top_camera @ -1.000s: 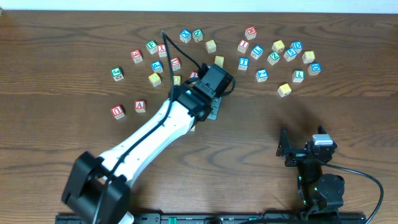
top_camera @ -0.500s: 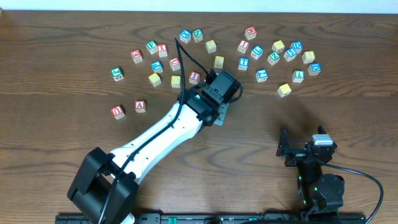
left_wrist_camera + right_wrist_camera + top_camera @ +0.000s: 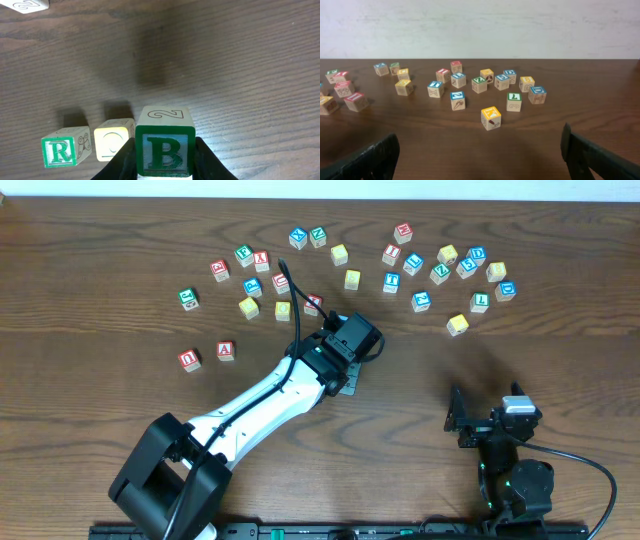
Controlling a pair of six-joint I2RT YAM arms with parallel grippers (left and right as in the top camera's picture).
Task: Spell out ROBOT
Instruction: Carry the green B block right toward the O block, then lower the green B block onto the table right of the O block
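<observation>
A green-lettered B cube (image 3: 165, 152) sits between the black fingers (image 3: 206, 159) of my left gripper (image 3: 165, 161), which is shut on it. It hangs just right of a yellow-faced O cube (image 3: 114, 144). A green R cube (image 3: 60, 152) stands left of that one, and both rest in a row on the table. From overhead, the left gripper (image 3: 342, 362) covers these cubes. A blue-lettered cube that may be the T (image 3: 391, 281) lies among the scattered cubes at the back. My right gripper (image 3: 488, 423) stands open and holds nothing.
Loose lettered cubes are scattered across the back of the wooden table (image 3: 480, 350), among them a yellow cube (image 3: 458, 325) nearest the right arm and red A (image 3: 226, 350) and U (image 3: 189, 359) cubes at the left. The right wrist view shows that yellow cube (image 3: 491, 118) ahead.
My left gripper, still holding the B cube, shifted right and then back toward the near side of the table, uncovering cubes behind it. The right arm stayed still.
</observation>
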